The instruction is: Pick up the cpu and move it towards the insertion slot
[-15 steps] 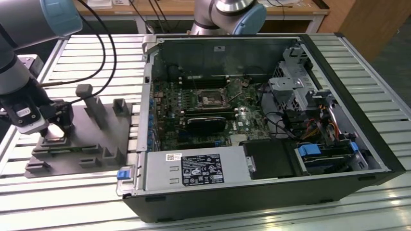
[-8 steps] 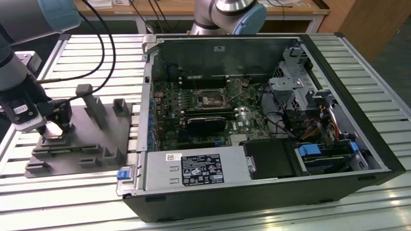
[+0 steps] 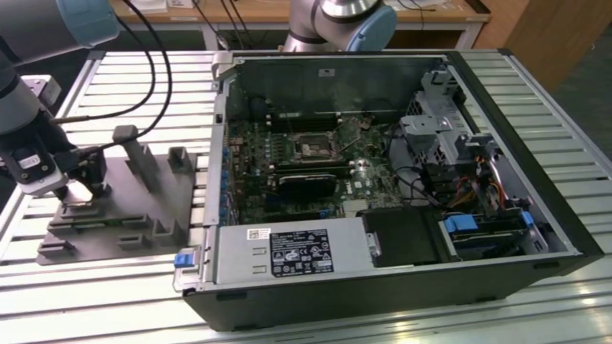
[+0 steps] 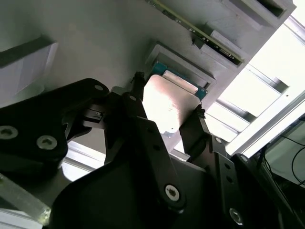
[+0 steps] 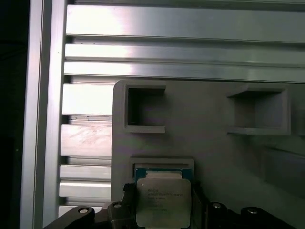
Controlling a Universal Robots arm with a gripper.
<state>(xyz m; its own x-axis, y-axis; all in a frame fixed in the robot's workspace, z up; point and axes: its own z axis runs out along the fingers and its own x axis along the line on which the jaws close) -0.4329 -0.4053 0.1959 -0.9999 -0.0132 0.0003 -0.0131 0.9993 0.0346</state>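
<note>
Pincer pinches the cpu by two opposite edges at its nest on the grey fixture on the worktop. Seated or just lifted, I cannot tell. I judge the pick-up step in hand, with the grasp made. The insertion slot lies well apart, inside the open computer case, and reaching it would call for a level carry over the case wall. There is print on the cpu lid and a white label in the case, but I can read neither.
</note>
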